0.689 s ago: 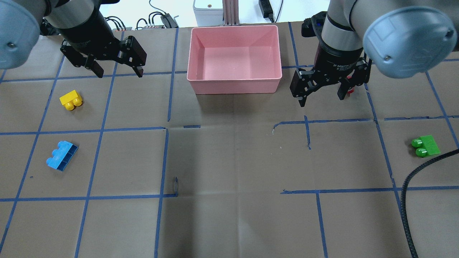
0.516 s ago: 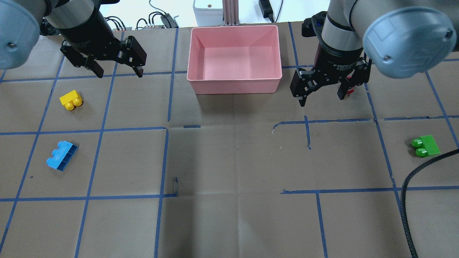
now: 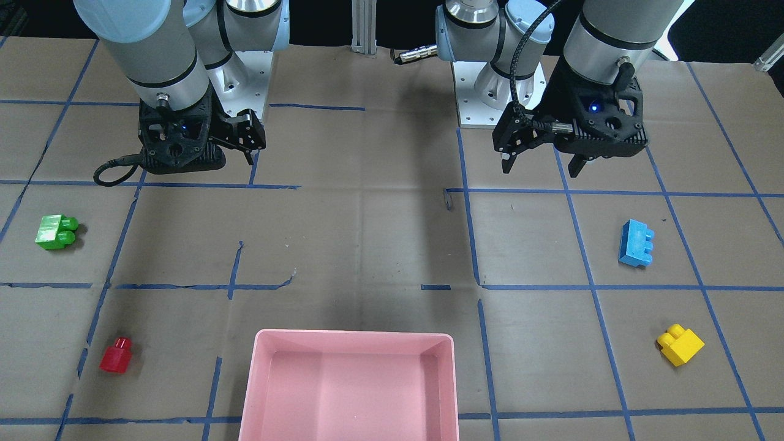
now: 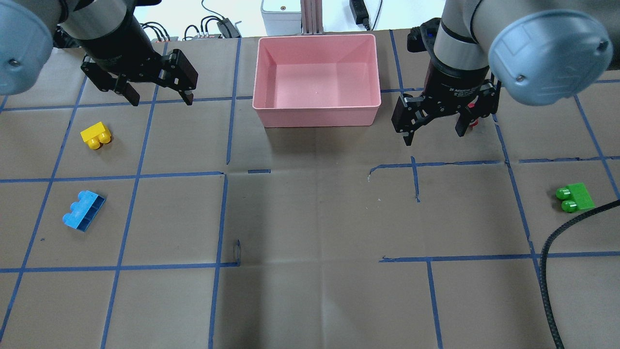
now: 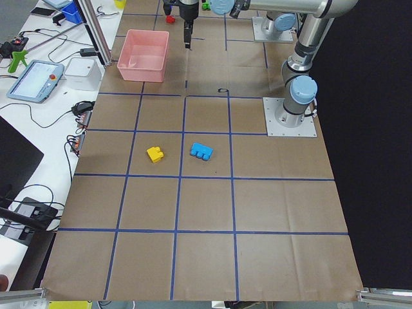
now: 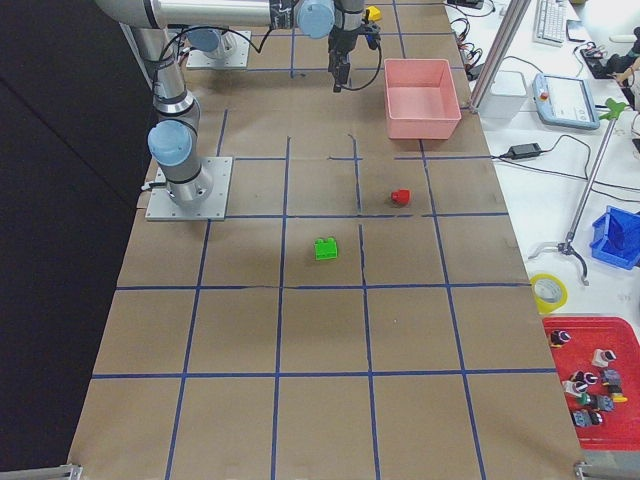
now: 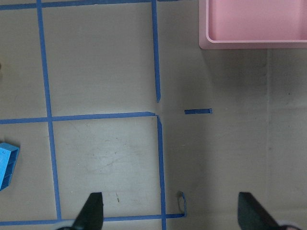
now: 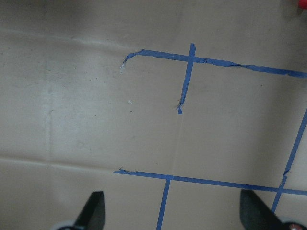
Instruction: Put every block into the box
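Observation:
The pink box [image 4: 317, 116] stands empty at the table's far middle; it also shows in the front-facing view [image 3: 355, 334]. The yellow block [image 4: 96, 135] and light-blue block [image 4: 84, 210] lie on the left. The green block [image 4: 574, 197] lies at the right. The red block [image 3: 116, 355] lies right of the box, mostly hidden behind my right gripper in the overhead view. My left gripper [image 4: 161, 99] is open and empty, hovering left of the box, beyond the yellow block. My right gripper [image 4: 433, 135] is open and empty, hovering right of the box beside the red block.
A black cable [image 4: 552, 271] curves over the table's near right corner, close to the green block. Blue tape lines grid the brown table cover. A metal post [image 4: 310, 17], a grey unit and cables stand beyond the far edge behind the box.
Almost nothing differs. Both arms hold nearly still with grippers open, and no block has moved.

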Tool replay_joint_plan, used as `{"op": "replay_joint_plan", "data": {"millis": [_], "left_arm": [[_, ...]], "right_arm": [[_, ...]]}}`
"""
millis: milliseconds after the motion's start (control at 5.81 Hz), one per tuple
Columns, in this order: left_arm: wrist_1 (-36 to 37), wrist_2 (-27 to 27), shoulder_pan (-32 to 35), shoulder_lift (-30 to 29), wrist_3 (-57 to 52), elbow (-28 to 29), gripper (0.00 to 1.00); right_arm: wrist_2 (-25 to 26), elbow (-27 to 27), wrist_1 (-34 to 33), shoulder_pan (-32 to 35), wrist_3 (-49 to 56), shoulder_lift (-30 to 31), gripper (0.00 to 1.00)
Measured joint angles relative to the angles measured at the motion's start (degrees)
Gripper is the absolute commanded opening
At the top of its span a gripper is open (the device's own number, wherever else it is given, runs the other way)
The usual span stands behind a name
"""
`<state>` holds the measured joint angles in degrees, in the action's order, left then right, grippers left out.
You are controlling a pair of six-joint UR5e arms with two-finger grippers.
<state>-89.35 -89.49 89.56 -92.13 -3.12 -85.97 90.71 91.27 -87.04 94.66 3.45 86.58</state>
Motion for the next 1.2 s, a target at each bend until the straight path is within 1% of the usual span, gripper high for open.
{"op": "replay_joint_plan", "data": {"millis": [344,516,689,1033,1205], "left_arm": [[0.2,-0.3,-0.6,0.3,-1.3,-0.3,0.99],[0.1,-0.4,-3.2,0.3,-4.2,-0.4,0.99],[0.0,-0.4,-9.1,0.2,-10.0,-0.6,0.99],[0.3,-0.4,-24.5,0.3,-26.9,-3.3,0.99],[0.8,-0.5,-31.7,0.1,-36.5,-5.0,0.99]], "right_arm": [[0.0,0.0,-0.1,-0.1,0.0,-0.1,1.0],[0.1,0.1,-0.1,-0.4,0.1,-0.1,1.0],[0.1,0.1,-0.1,-1.7,1.2,-0.1,1.0],[0.0,0.5,0.2,-6.8,7.8,0.4,1.0],[0.4,1.5,0.0,-8.7,11.6,1.0,1.0]]}}
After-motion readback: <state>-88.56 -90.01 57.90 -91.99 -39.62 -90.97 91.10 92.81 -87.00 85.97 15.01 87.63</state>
